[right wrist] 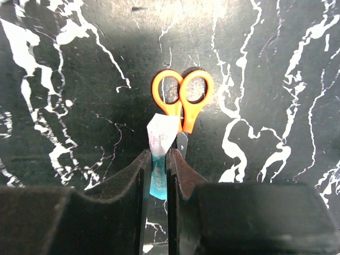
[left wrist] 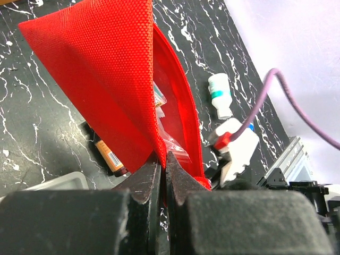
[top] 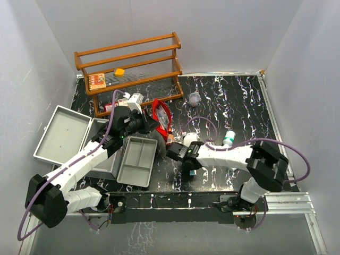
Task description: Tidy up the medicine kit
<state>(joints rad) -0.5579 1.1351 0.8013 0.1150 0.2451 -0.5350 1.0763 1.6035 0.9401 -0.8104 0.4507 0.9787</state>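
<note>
A black, white-veined table (top: 239, 106) stood between white walls. The medicine kit (top: 61, 133) lay open at the left, its grey tray (top: 137, 161) at its right edge. The left tool (left wrist: 162, 170) pinched a red mesh pouch (left wrist: 106, 69). The right tool (right wrist: 159, 159) pinched a small teal-and-white packet (right wrist: 161, 135) beside orange-handled scissors (right wrist: 187, 114).

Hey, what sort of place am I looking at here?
Likely a robot test booth: plain white walls box in a marbled table, two arms are bolted at its edge, and a metal case and wooden rack look staged.
</note>
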